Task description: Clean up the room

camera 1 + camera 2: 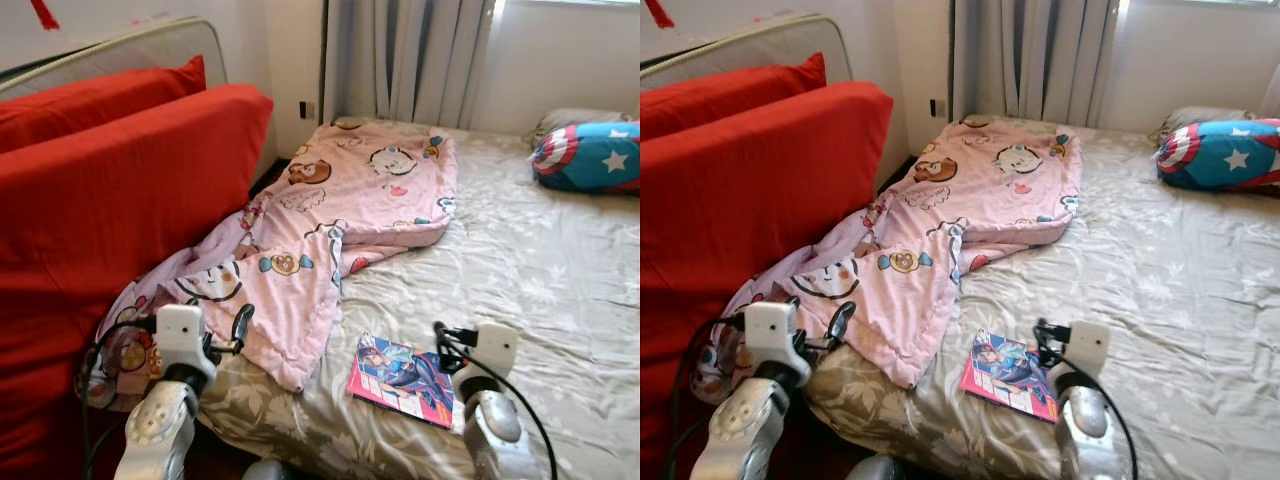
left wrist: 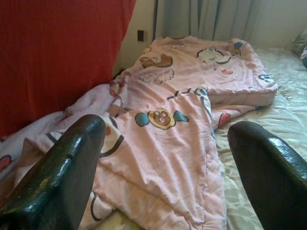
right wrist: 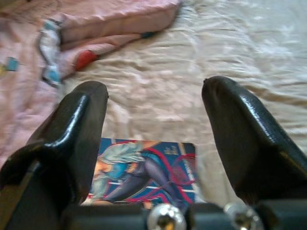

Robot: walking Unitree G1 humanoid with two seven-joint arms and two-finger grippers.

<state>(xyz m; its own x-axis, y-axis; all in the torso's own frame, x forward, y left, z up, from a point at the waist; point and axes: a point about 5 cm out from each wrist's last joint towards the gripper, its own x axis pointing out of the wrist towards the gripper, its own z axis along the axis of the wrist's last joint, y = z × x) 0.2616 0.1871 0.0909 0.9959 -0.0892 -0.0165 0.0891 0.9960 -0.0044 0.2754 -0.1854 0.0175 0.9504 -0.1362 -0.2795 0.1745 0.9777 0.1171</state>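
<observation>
A bedroom, with a bed [image 1: 560, 270] under a beige floral sheet running back to grey curtains [image 1: 410, 60] and a white wall. A pink cartoon-print blanket [image 1: 330, 210] lies crumpled along the bed's left side, its lower end spilling over the edge toward a red mattress [image 1: 110, 200] propped upright beside the bed, a red cushion [image 1: 100, 95] above it. At the far right corner rests a blue pillow with a star-and-shield print [image 1: 590, 155], a grey pillow [image 1: 570, 118] just behind it. A comic book [image 1: 402, 378] lies flat on the sheet near the bed's front edge, just beside the blanket's lower hem.

The left pincer [image 1: 235, 330] hovers at the blanket's hanging end; the left wrist view shows its two black fingers [image 2: 62, 172] spread wide apart with the pink blanket between them, holding nothing, plus a wall socket [image 2: 140, 35] by the curtain. The right pincer [image 1: 442, 345] sits just above the comic book's right edge; the right wrist view shows its fingers [image 3: 81, 129] likewise released, framing the book's cover [image 3: 144, 170] and the bare sheet beyond.
</observation>
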